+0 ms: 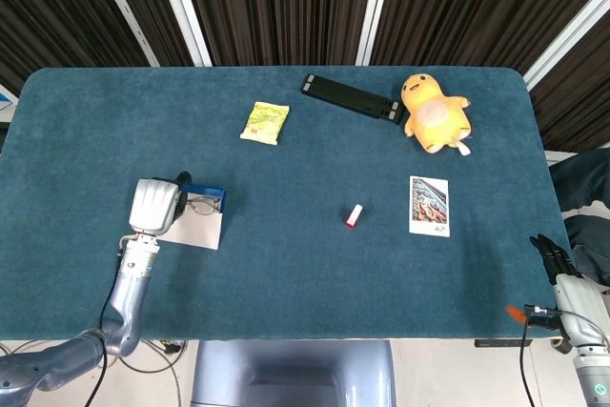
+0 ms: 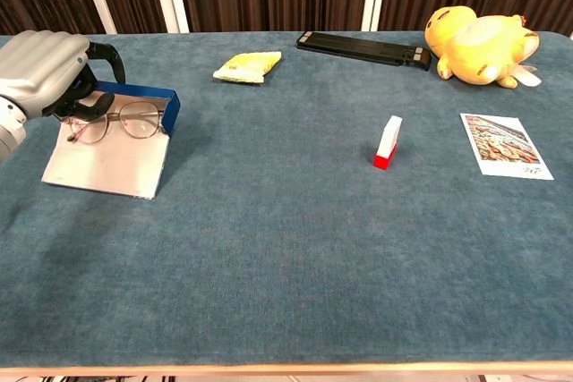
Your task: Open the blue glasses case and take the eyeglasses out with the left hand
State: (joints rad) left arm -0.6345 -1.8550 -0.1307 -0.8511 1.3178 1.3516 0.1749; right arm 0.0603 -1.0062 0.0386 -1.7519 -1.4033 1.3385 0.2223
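Observation:
The blue glasses case (image 2: pixel 146 96) is held open and tilted up at the table's left, its pale lid (image 2: pixel 106 162) flat toward me; the case (image 1: pixel 204 219) also shows in the head view. Thin wire eyeglasses (image 2: pixel 115 122) rest inside the case, lenses facing me. My left hand (image 2: pixel 49 73) curls its fingers around the back left edge of the case and holds it. From the head camera the left hand (image 1: pixel 155 205) covers the case's left part, with the eyeglasses (image 1: pixel 199 204) poking out to its right. My right hand (image 1: pixel 560 267) hangs off the table's front right corner, fingers straight and holding nothing.
A yellow snack packet (image 2: pixel 247 66), a black flat bar (image 2: pixel 363 48) and a yellow plush duck (image 2: pixel 479 35) lie along the far side. A small red and white block (image 2: pixel 387 142) stands mid-table, and a picture card (image 2: pixel 505 145) lies at the right.

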